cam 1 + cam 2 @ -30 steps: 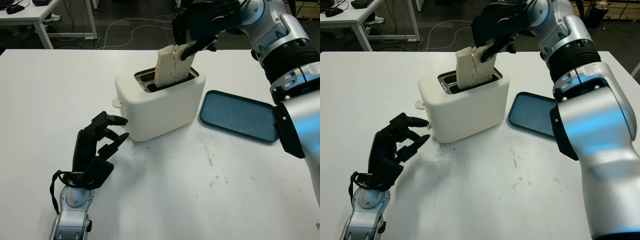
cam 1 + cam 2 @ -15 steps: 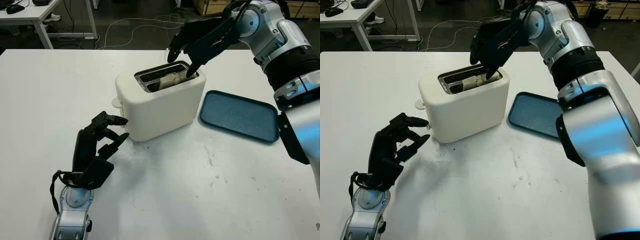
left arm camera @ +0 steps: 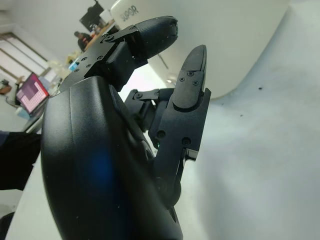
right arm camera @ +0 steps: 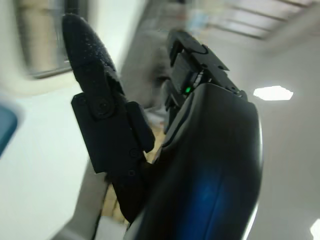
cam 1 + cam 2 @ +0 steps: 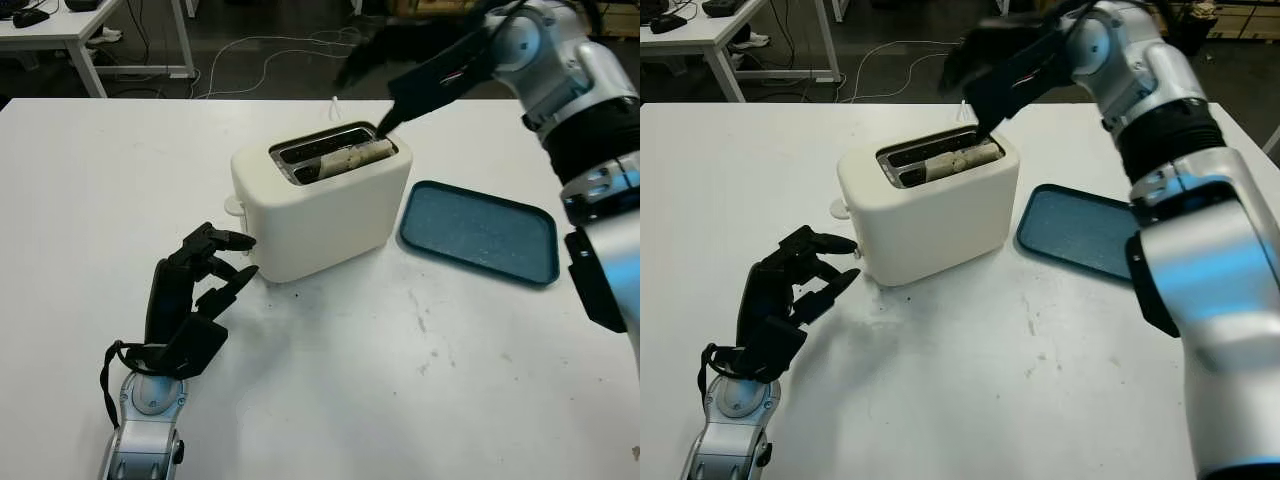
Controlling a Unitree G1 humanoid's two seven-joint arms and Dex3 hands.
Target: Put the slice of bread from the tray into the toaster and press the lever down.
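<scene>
while the white table [image 5: 330, 400] holds it all, the toaster [image 5: 320, 215] stands in the middle with the blue tray [image 5: 480, 232] just beside it. the bread [image 5: 345, 158] sits down in the near slot. the right hand [image 5: 395, 75] is open above the toaster's far end, holding nothing. the left hand [image 5: 195, 285] is mostly closed near the toaster's front.
</scene>
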